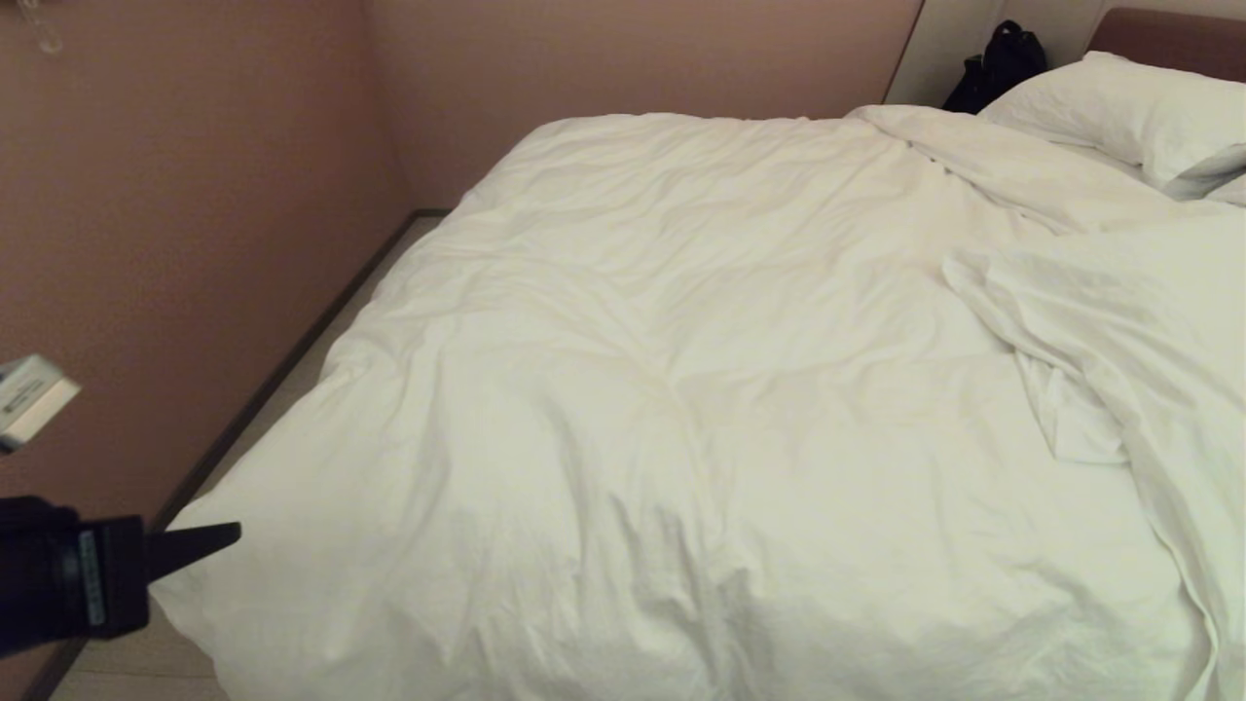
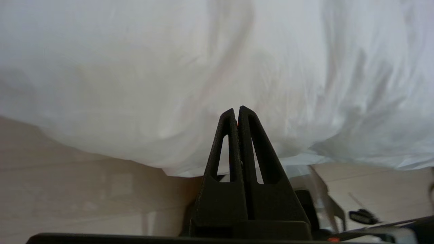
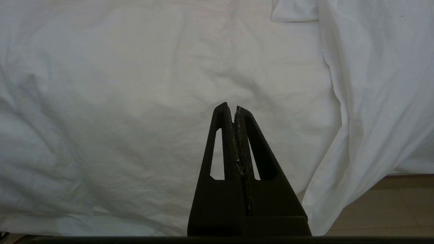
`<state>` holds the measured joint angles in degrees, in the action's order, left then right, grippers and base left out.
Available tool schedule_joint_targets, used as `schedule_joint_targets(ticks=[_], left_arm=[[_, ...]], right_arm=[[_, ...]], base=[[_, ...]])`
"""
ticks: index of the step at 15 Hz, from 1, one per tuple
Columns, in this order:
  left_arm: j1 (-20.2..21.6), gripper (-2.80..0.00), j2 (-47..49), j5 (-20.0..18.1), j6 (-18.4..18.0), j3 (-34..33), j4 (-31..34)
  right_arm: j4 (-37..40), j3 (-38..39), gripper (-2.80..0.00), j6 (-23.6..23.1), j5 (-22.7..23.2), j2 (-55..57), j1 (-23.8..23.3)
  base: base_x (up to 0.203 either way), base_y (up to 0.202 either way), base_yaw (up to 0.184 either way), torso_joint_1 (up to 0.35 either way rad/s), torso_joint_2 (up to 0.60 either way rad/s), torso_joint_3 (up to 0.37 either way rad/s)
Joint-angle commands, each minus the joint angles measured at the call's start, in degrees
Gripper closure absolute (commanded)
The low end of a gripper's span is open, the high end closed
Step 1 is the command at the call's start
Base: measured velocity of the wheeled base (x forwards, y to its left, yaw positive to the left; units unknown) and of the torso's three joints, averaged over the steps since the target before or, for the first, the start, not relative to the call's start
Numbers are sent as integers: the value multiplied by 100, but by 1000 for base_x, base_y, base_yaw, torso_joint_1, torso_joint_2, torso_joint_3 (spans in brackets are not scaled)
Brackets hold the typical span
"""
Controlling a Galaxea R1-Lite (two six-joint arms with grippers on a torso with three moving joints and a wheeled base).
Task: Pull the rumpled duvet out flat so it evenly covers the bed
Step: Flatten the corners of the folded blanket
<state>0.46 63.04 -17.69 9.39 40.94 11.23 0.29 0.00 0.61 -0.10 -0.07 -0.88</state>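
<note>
Puffy wrinkled white cotton duvet (image 1: 681,389) fills the frame, bunched at right; the black left gripper (image 1: 229,534), pinched shut and empty at lower left, likely approaching, must next open to grasp its edge.

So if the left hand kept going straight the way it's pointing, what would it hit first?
Most likely the duvet: the shut left hand points at its overhanging edge at the near left corner, with nothing visible between, though depth is unclear.
</note>
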Motion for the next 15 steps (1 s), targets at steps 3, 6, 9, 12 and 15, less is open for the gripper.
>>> schedule_joint_targets(ticks=[3,6,9,12,15], left_arm=[[-92,0,2106,-48,280,856,-182],[-398,0,2702,20,342,1081,-1066],[-633,-280,3326,463,337,1244,-1258],[-681,-280,4107,845,182,1371,-1762],[-688,-280,4638,1750,100,1470,-2581]], right_arm=[[-3,0,0,1,1,7,0],[-3,0,0,1,1,7,0],[-3,0,0,1,3,7,0],[2,0,0,1,1,7,0],[6,0,0,1,1,7,0]], base=[[0,0,0,0,0,0],[0,0,0,0,0,0],[0,0,0,0,0,0],[0,0,0,0,0,0],[0,0,0,0,0,0]])
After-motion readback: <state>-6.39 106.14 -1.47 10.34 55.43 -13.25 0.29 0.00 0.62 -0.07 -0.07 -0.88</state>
